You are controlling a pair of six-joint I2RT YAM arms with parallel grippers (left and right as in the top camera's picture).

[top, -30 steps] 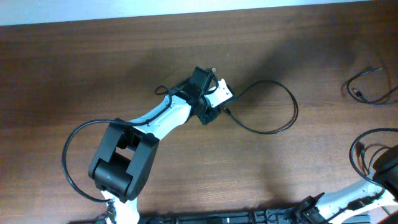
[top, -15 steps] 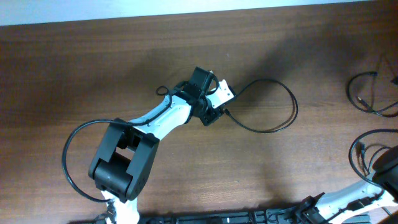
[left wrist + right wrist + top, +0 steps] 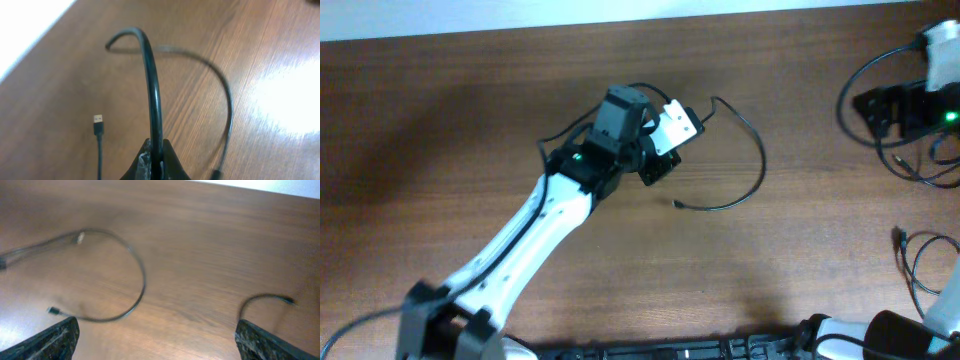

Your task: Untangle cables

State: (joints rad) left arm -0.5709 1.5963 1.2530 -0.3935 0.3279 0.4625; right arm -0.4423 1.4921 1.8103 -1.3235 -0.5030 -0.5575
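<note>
One thin black cable [image 3: 761,160] arcs over the brown table [image 3: 440,110] and ends in a small plug [image 3: 679,205]. My left gripper [image 3: 686,130] is shut on this cable near its other end. In the left wrist view the cable [image 3: 152,85] rises straight out of the shut jaws, kinks and curves back to the right, and its plug [image 3: 98,120] lies on the wood at the lower right. My right gripper [image 3: 872,105] hovers at the far right, wide open and empty. Its fingers [image 3: 55,341] frame bare wood, with the held cable [image 3: 141,280] beyond them.
More thin black cords lie at the right edge: one [image 3: 912,170] under the right arm, another [image 3: 912,262] with a plug lower down. A short cord end [image 3: 262,297] lies near the right finger. The left arm [image 3: 530,235] crosses the table diagonally.
The left arm has risen and lifted its cable, changing the loop's shape. The right arm has swung in at the top right with its jaws opened wide.
</note>
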